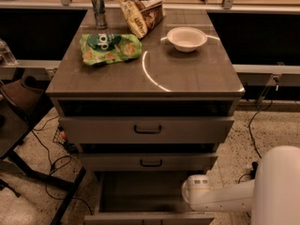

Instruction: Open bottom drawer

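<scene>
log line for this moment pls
step: open bottom drawer | state: pulled out, inside bare | arm: white end over drawer's right side | gripper: not in view

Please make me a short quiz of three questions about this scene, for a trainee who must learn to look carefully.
1. True or false: the bottom drawer is pulled out.
2. Choose one. The gripper is: A. at that drawer's left side; B. at its right side; C. out of view.
3. Fill the gap: the green bag lies to the left of the white ____.

Key: 1 true; 2 C; 3 bowl.
</scene>
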You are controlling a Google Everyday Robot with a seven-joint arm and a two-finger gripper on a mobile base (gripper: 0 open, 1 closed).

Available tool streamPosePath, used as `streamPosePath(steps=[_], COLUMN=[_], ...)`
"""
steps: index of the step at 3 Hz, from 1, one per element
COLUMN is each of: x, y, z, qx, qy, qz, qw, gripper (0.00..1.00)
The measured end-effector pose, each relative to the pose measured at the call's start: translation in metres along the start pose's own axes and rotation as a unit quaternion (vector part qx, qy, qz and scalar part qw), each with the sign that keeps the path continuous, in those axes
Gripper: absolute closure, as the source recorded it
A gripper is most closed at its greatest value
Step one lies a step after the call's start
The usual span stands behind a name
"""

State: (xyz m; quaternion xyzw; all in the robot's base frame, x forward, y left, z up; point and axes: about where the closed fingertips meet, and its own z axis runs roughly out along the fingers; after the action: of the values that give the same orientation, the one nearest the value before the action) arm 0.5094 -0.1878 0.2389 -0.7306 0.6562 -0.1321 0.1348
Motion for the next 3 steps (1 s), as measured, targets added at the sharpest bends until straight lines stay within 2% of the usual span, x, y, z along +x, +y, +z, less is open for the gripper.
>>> streamPosePath(steps=[2, 3], x=[0.01, 0.01], y=[0.037, 0.06], z=[0.046, 0.068], qx=[-0.029, -0.05], qy=[-0.023, -0.05], qz=[0.025, 0.04], qw=[0.999, 0.9967], gripper=[1.0, 1.0])
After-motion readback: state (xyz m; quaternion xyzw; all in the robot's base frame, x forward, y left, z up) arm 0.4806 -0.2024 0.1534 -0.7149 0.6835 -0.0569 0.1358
